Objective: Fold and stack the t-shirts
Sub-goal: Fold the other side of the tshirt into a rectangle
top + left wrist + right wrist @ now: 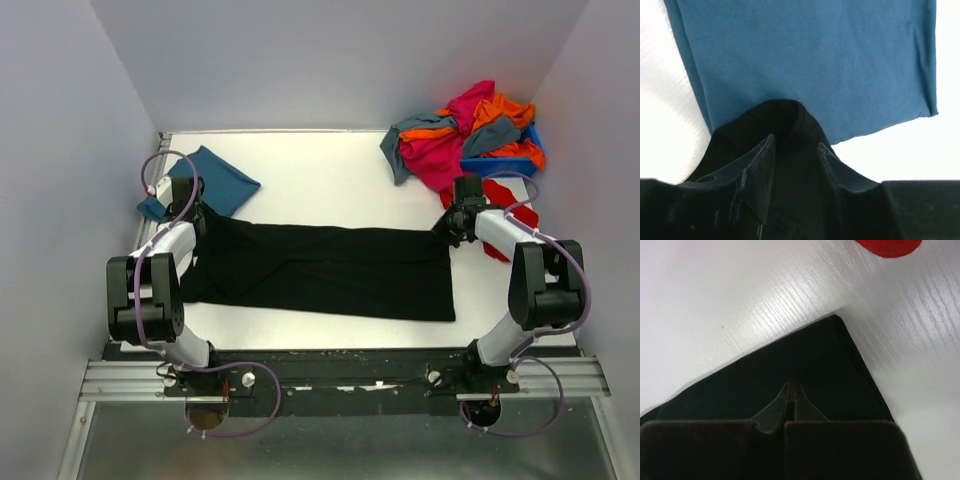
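**Black shirt stretched end to end between your two arms**

White tabletop (330,170) and pale walls surround the job. The black t-shirt (330,270) lies flat at mid-table, its long axis running left to right, one end at each arm.

Your left gripper (796,142) sits at the shirt's left end. Its fingers stand half apart astride the collar (785,112), which humps up between them. They do not pinch it yet. Your right gripper (791,383) is down on the shirt's far right corner, closed tight with its tips meeting. It is unclear whether any cloth is caught in them.

Just beyond the shirt's left end lies the folded teal t-shirt (220,180), touching the collar. Beyond the right end, well toward the back, sits the unfolded heap (470,130) by the blue bin (497,163).

The coming fold probably turns on that long axis. Each arm is nearest its own end, so one end must travel along the shirt toward the other. Secure the left hold first.
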Available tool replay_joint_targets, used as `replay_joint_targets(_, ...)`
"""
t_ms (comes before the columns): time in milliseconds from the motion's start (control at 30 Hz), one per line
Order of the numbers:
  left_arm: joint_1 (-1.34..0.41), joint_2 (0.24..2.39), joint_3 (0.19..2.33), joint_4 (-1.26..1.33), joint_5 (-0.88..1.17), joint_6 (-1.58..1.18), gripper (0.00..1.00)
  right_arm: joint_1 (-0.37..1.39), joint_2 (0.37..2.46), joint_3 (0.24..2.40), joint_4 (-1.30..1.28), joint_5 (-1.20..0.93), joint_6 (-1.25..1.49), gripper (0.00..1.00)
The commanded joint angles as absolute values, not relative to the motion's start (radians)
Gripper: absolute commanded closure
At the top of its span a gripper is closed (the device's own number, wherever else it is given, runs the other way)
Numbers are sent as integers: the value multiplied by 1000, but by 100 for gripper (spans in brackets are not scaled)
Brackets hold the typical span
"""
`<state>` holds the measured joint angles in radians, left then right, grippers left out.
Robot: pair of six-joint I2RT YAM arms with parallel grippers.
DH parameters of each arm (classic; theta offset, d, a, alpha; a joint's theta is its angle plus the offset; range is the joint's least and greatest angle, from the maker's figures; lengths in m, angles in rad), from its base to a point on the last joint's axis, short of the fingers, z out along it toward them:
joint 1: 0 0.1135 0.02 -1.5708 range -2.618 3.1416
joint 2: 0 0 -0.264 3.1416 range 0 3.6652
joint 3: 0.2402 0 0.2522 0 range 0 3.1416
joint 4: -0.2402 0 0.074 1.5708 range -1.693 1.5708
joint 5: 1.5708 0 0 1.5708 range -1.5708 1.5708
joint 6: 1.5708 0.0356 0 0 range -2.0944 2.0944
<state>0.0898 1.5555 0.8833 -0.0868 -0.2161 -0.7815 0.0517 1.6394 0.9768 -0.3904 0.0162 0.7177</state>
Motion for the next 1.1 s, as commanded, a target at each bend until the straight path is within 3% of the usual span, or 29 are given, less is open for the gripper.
replay_joint_targets(0,103,1600,928,-41,-204,-770,58,55,1681,1014,-419,41,727,99)
replay_joint_targets(100,107,1626,937,-32,-203,-767,62,55,1701,1032,-439,52,733,99)
replay_joint_targets(233,112,1675,962,-31,-183,-756,47,55,1713,1046,-445,51,738,99)
replay_joint_targets(300,115,1696,979,-40,-181,-749,47,55,1721,1054,-448,52,738,99)
replay_joint_targets(367,118,1713,991,-57,-192,-746,54,55,1729,1063,-459,57,739,99)
replay_joint_targets(433,124,1710,983,-48,-199,-746,67,55,1739,1077,-480,74,745,99)
replay_joint_targets(467,127,1706,976,-45,-210,-749,78,55,1747,1087,-494,89,750,99)
replay_joint_targets(533,135,1684,960,-37,-235,-747,85,55,1762,1107,-524,113,759,99)
replay_joint_targets(1067,166,1654,953,-49,-264,-724,88,8,1812,1181,-615,204,801,99)
